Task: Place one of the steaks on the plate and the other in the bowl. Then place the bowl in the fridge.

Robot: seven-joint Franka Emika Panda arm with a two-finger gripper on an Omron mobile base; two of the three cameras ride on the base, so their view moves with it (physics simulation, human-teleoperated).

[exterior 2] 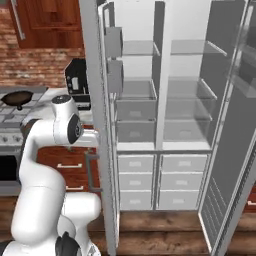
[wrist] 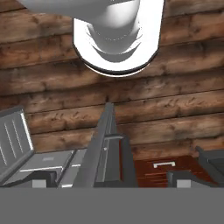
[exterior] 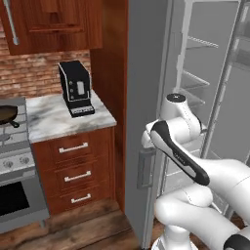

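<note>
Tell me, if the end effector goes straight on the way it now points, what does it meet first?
Probably the edge of the open fridge door, which stands right ahead between the end effector fingertips, with the wooden floor behind it; depth is unclear.

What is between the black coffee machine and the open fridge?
In the left base view, a tall wooden panel stands between the coffee machine and the fridge, right against the fridge's open grey door.

A black coffee machine [exterior: 75, 88] stands on a marbled grey surface [exterior: 53, 117], with a red brick wall [exterior: 29, 73] behind it and a dark wooden cabinet [exterior: 49, 22] above. Under the machine are three wooden drawers [exterior: 75, 171] with steel handles. Left of it sits a steel stove [exterior: 14, 166]. Below, the floor [exterior: 83, 229] is wooden planks.
</note>
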